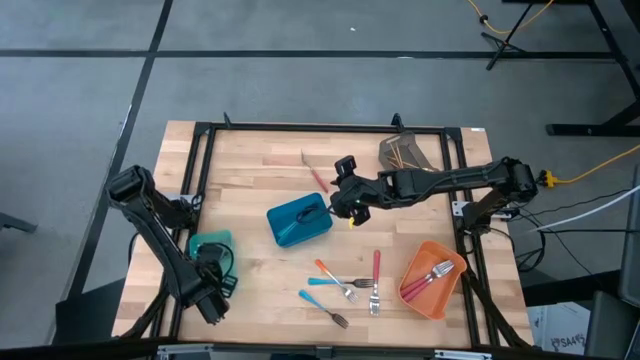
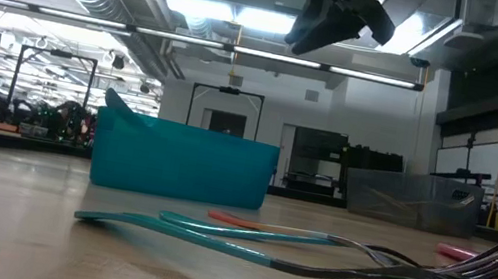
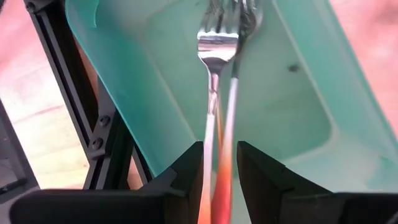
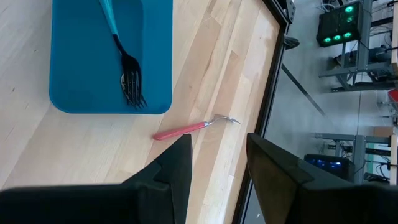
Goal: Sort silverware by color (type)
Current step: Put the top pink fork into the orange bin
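The left gripper (image 3: 219, 177) hangs over the teal bin (image 1: 212, 246) at the table's near-left corner. Its fingers (image 3: 186, 171) stand slightly spread with two orange-handled forks (image 3: 217, 93) running out between them, heads lying on the bin's smooth plastic floor; whether the pads touch the handles I cannot tell. A black frame rail (image 3: 93, 124) runs close beside the bin wall on one side of the fingers, leaving little room there.

The right gripper (image 4: 217, 168) hovers above the table with its fingers (image 4: 177, 165) spread and nothing between them. Ahead of its fingertips lies a red-handled utensil (image 4: 186, 129) on bare wood, and just beyond that the blue bin (image 4: 74, 68) holding a dark-headed fork with a teal handle (image 4: 127, 71). The table's black edge rail (image 4: 273, 74) passes near the fingers on one side, with open floor past it.

Loose on the pale wooden planks lie more pieces (image 1: 345, 285): orange, blue and red handles with silver heads, close together but mostly apart. The orange bin (image 1: 432, 278) holds red-handled forks, and the grey bin (image 1: 405, 152) sits at the far edge.
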### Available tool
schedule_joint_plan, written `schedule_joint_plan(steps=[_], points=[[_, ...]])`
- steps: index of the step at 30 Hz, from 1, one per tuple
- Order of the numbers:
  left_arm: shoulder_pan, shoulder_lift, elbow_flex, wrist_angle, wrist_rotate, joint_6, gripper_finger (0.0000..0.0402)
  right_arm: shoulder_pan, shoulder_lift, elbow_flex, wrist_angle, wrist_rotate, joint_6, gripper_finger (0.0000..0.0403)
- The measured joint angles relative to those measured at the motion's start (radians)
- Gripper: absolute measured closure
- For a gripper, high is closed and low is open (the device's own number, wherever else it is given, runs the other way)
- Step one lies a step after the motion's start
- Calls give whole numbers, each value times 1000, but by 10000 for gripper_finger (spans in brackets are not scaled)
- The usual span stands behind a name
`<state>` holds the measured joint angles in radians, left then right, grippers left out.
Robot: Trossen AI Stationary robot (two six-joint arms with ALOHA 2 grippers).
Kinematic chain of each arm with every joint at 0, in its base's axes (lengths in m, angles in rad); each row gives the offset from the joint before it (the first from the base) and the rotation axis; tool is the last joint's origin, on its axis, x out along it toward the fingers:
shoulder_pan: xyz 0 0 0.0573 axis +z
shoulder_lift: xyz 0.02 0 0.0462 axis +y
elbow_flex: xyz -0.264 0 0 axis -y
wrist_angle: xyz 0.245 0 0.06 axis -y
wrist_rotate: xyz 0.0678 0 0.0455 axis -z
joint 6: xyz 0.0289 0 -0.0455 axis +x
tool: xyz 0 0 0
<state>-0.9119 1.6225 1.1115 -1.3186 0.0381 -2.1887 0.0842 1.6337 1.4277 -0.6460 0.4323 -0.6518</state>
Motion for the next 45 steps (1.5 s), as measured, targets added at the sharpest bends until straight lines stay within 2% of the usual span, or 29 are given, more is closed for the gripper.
schedule_joint_plan(steps=[4, 8, 11, 16, 19, 21, 27, 35, 38, 45], points=[[0, -40, 37, -4, -11, 0, 311, -27, 0, 0, 0, -9, 0, 258], [0, -74, 89, -5, -96, 1, 311, -86, 0, 0, 3, -85, 14, 258], [1, -96, 124, -6, -225, 2, 311, -141, 0, 0, 23, -182, 47, 258], [26, -126, 150, -20, -503, 18, 311, -233, 0, 0, 75, -351, 139, 258], [66, -146, 150, -20, -634, 118, 311, -277, 0, 0, 80, -417, 182, 258], [103, -163, 150, -20, -685, 209, 311, -300, 0, 0, 79, -446, 203, 258], [252, -221, 150, -21, -715, 517, 311, -331, 6, 0, 77, -470, 273, 258], [482, -291, 150, -20, -715, 952, 311, -334, 85, 1, 94, -469, 285, 258], [569, -312, 150, -16, -702, 1077, 311, -334, 125, 1, 140, -466, 312, 258], [748, -329, 150, -17, -694, 1312, 311, -342, 219, 1, 330, -362, 401, 258]])
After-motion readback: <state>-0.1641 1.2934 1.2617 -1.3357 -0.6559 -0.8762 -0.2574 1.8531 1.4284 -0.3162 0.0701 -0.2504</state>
